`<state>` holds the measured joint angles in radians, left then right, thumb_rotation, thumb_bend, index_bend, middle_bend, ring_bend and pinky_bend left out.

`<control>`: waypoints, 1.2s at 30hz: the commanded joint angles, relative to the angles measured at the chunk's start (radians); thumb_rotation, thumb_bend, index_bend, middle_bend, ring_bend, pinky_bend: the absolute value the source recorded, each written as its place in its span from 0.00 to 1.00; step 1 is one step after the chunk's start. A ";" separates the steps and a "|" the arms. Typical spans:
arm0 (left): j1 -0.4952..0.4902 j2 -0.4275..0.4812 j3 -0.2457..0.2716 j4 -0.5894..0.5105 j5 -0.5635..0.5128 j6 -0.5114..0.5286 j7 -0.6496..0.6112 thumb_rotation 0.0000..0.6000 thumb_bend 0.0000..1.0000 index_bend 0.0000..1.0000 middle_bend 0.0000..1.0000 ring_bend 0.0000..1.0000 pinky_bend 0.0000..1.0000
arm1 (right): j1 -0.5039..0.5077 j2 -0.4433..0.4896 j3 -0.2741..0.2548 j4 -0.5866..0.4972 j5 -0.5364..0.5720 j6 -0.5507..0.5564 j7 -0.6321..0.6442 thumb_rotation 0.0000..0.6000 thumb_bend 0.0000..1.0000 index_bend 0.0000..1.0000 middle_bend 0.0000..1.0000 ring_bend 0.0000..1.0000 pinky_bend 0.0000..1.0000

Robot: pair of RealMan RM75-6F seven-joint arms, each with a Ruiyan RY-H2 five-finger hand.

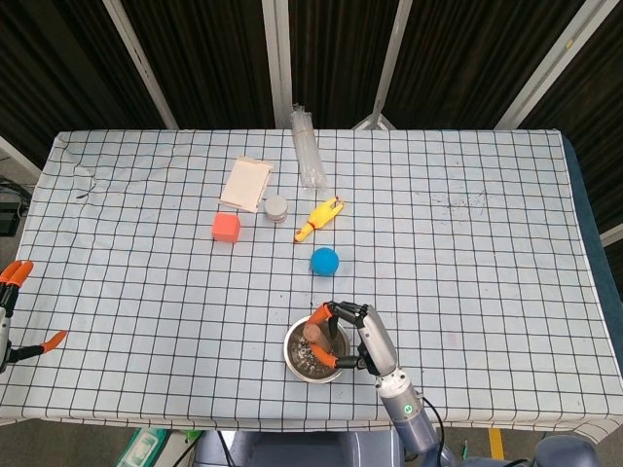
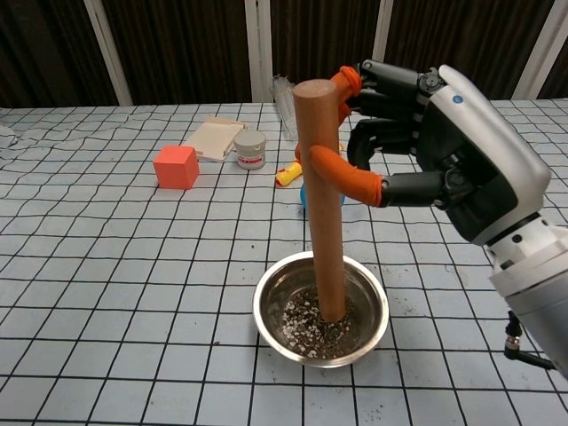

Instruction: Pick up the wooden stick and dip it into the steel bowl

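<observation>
Table layout: bowl at front, small items behind.
Stick upright in bowl, right hand beside it; ball just behind bowl; toy chicken, jar, cube, flat box and bottle further back; left hand at table left edge.

Black-and-white right hand, orange fingertips
</observation>
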<state>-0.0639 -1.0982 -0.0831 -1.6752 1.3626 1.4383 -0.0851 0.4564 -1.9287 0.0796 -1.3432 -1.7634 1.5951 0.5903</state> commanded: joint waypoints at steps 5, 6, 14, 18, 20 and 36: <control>-0.001 0.000 0.000 0.001 0.000 -0.003 -0.003 1.00 0.06 0.00 0.00 0.00 0.00 | 0.000 -0.019 -0.016 0.040 0.001 -0.006 -0.004 1.00 0.42 0.86 0.64 0.71 0.62; -0.001 0.001 0.000 0.000 0.000 -0.003 -0.004 1.00 0.06 0.00 0.00 0.00 0.00 | 0.000 -0.021 -0.018 0.043 0.000 -0.006 -0.004 1.00 0.42 0.86 0.64 0.71 0.62; -0.001 0.002 0.001 0.000 0.000 -0.004 -0.008 1.00 0.06 0.00 0.00 0.00 0.00 | 0.003 -0.021 -0.018 0.039 -0.004 -0.003 -0.010 1.00 0.42 0.86 0.64 0.71 0.62; 0.000 0.002 0.001 -0.001 0.002 -0.001 -0.007 1.00 0.06 0.00 0.00 0.00 0.00 | 0.002 -0.021 -0.023 0.039 0.000 -0.006 -0.012 1.00 0.42 0.86 0.64 0.71 0.62; 0.000 0.002 0.000 -0.001 0.002 -0.001 -0.008 1.00 0.06 0.00 0.00 0.00 0.00 | 0.006 -0.018 -0.017 0.031 -0.006 -0.001 -0.016 1.00 0.42 0.86 0.64 0.71 0.62; 0.000 0.002 0.000 0.001 0.002 -0.002 -0.010 1.00 0.06 0.00 0.00 0.00 0.00 | 0.004 -0.018 -0.028 0.014 0.013 -0.022 -0.040 1.00 0.42 0.86 0.64 0.71 0.62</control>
<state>-0.0643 -1.0956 -0.0830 -1.6743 1.3649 1.4367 -0.0955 0.4637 -1.9413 0.0567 -1.3369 -1.7532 1.5754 0.5461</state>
